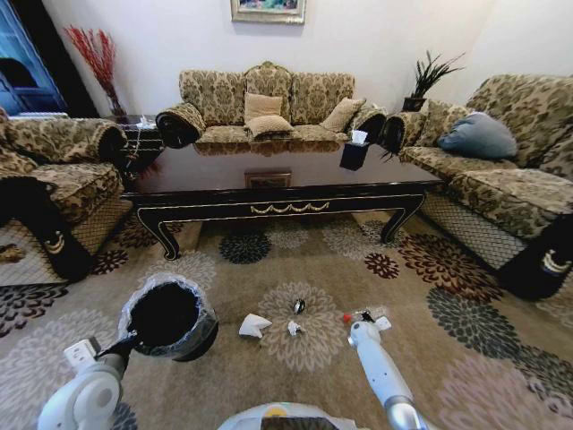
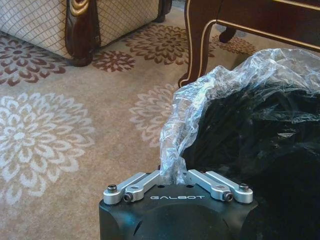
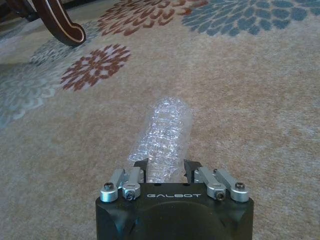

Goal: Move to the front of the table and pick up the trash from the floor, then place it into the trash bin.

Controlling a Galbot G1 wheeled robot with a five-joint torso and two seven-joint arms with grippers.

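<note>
The right hand [image 3: 166, 172] is low over the floor [image 3: 260, 100], closing on one end of a crinkled clear plastic bottle [image 3: 162, 135]. The left hand [image 2: 174, 181] pinches the liner at the rim of the trash bin [image 1: 167, 315]. If held only by its end, the bottle could slip out. A paper wad [image 1: 254, 326] and scraps [image 1: 294, 328] lie between them, before the table [image 1: 277, 193].

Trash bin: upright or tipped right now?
Upright. The black round trash bin with crinkled clear liner shows its dark mouth towards the head camera, and the left gripper pinches its liner rim.
</note>
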